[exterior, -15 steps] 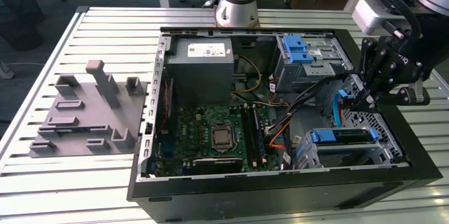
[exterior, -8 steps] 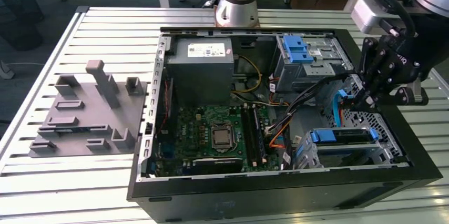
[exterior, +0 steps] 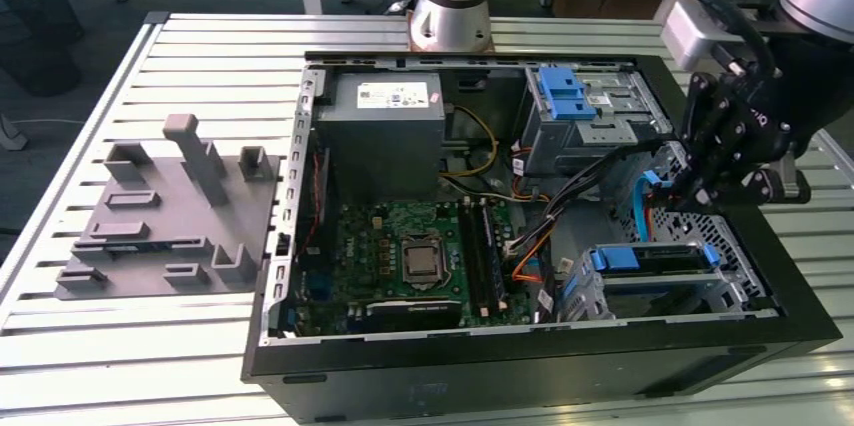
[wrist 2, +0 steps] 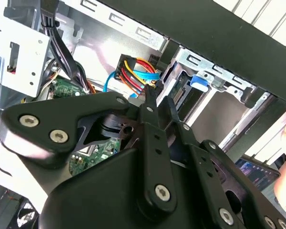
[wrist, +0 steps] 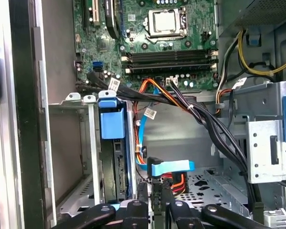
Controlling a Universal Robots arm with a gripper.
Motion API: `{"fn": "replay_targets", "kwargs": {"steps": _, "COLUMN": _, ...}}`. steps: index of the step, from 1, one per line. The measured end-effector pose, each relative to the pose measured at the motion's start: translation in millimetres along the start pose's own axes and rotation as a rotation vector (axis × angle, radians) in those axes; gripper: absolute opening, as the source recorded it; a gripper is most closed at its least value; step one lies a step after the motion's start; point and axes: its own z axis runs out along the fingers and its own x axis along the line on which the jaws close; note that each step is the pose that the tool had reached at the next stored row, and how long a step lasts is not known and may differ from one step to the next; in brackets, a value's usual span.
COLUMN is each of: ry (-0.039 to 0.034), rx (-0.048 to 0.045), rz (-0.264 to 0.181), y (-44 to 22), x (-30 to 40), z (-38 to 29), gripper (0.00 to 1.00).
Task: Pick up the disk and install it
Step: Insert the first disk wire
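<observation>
Disk (wrist: 112, 125) stands inside the metal cage (wrist: 81, 143) of the computer case (exterior: 534, 356). Mostly hidden, just its dark edge and blue ends show. The gripper (wrist: 155, 191) hangs near it by a blue cable (wrist: 171, 168), jaws close together.

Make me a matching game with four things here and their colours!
Things:
1. motherboard
2. gripper
3. latch
4. metal box

Colours:
A. blue
B. grey
C. black
D. green

Pairs: 1-D, 2-C, 3-A, 4-B
</observation>
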Motion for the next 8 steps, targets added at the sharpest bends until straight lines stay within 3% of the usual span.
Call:
{"fn": "replay_targets", "kwargs": {"steps": 3, "ry": -0.0013, "rx": 0.0116, "rz": 0.000, "y": 0.7, "x": -0.3, "z": 1.8, "gripper": 0.25}}
{"fn": "replay_targets", "kwargs": {"steps": 8, "ry": -0.0016, "rx": 0.0188, "rz": 0.000, "y": 1.1, "x": -0.4, "z": 2.5, "gripper": 0.24}}
